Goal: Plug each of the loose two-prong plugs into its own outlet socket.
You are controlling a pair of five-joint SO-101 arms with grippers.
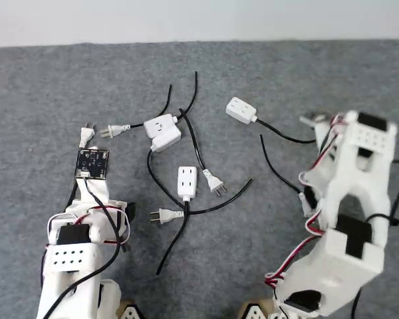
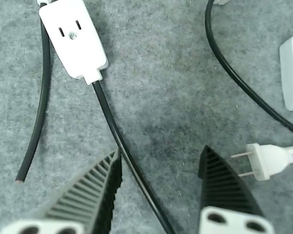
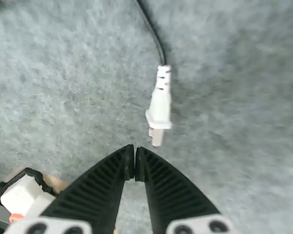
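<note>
My left gripper (image 2: 162, 152) is open just above the carpet, with a black cord (image 2: 118, 139) running between its fingers. A white outlet socket (image 2: 74, 40) lies beyond it, and a loose white two-prong plug (image 2: 266, 161) lies beside one finger. My right gripper (image 3: 135, 162) is shut with nothing in it, its tips a short way from the prongs of another white plug (image 3: 159, 105). In the high view, outlet sockets (image 1: 163, 131) (image 1: 187, 181) (image 1: 241, 109) and loose plugs (image 1: 114, 131) (image 1: 214, 183) (image 1: 161, 214) are scattered mid-table.
Black cords (image 1: 186, 133) cross one another between the sockets. The left arm (image 1: 80, 246) stands at the front left and the right arm (image 1: 346, 219) at the front right. Grey carpet (image 1: 46, 86) covers the table.
</note>
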